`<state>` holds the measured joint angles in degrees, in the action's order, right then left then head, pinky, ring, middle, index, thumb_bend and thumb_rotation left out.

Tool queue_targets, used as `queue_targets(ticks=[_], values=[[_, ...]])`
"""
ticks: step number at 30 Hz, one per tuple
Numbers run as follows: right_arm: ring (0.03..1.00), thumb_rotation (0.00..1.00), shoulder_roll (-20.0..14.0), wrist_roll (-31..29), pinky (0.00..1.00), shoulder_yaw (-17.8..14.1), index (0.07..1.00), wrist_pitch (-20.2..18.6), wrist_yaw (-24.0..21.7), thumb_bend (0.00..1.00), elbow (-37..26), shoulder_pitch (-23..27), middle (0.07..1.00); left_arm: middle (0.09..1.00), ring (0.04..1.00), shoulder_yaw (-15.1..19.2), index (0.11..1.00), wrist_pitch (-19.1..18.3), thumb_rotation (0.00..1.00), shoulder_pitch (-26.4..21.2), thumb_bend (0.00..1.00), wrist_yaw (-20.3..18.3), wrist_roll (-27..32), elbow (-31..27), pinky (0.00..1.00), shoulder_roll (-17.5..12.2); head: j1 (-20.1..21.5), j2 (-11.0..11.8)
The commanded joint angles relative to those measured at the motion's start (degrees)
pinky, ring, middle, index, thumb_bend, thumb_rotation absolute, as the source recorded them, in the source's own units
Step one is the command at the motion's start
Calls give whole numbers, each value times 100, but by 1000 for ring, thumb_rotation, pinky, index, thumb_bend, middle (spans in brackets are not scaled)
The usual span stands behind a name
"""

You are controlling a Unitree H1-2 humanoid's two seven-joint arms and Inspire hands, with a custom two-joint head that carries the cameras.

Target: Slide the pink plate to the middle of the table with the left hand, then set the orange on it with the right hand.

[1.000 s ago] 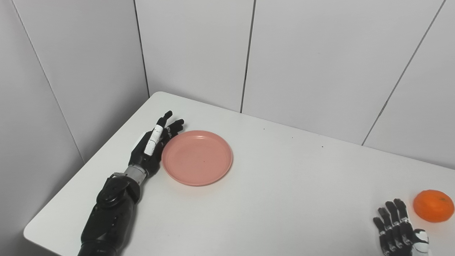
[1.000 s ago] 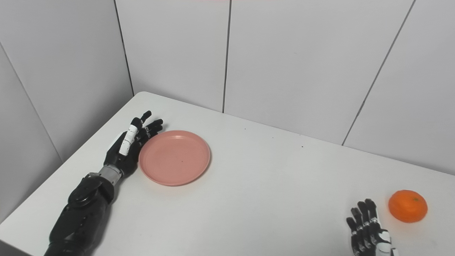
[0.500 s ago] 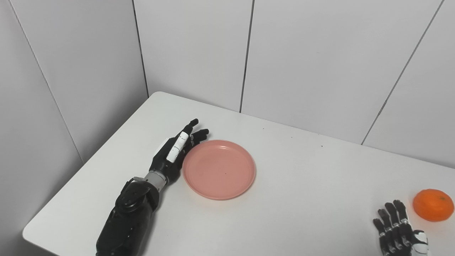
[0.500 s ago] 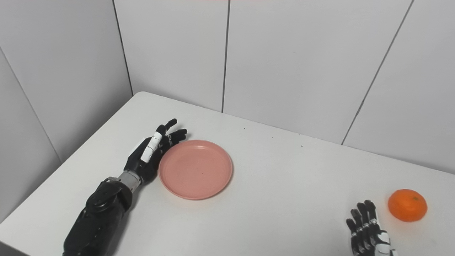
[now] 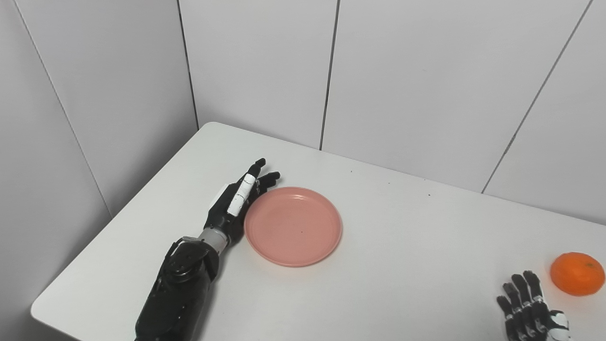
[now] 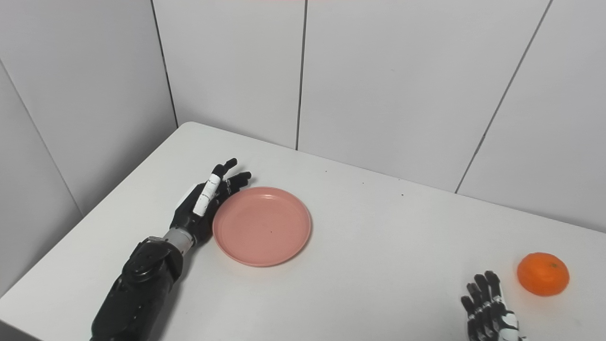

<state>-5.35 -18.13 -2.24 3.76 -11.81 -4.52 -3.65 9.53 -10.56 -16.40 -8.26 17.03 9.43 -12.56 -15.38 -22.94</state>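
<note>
We see the pink plate [image 5: 293,226] lying flat on the white table [image 5: 388,265], a little left of the table's middle and somewhat toward the far side. Its rim is round and the inside is bare.

Just beside the plate's left edge stands the left hand [image 5: 233,203]. It is on its side, with the palm turned to the plate and the fingers [image 5: 258,174] stretched out straight, pointing to the far wall. The fingers are spread a little and hold nothing. The hand appears to touch the plate's rim near its left side, but we cannot tell for sure if there is contact. The black forearm comes in from the bottom left of the picture.

The orange [image 5: 577,273] rests on the table at the right side, nearer the far edge and well apart from the plate.

Near the orange, a little to its left and closer to us, we see the right hand [image 5: 531,316]. Its fingers point up and away, they are apart, and nothing is between them. It does not touch the orange. Part of this hand is cut off by the bottom edge.
</note>
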Motion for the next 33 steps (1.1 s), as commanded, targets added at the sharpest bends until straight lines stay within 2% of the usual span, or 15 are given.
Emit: queue_targets(ticks=[1, 14, 33], values=[[991, 1000, 88, -27, 1000, 40, 1000, -80, -18, 762, 231, -318, 981, 836, 900, -83, 937, -216, 823, -90, 942, 4, 12, -83, 1000, 111, 6, -8], [986, 1000, 143, 7, 1000, 59, 1000, -61, -19, 792, 251, -296, 977, 839, 905, -181, 932, -426, 831, -159, 938, 219, 46, -109, 1000, 468, 105, -22], [983, 1000, 130, 69, 1000, 105, 1000, -23, -51, 795, 203, -319, 975, 834, 898, -490, 935, -564, 828, -118, 914, -4, 246, -210, 1000, 671, 239, -46]])
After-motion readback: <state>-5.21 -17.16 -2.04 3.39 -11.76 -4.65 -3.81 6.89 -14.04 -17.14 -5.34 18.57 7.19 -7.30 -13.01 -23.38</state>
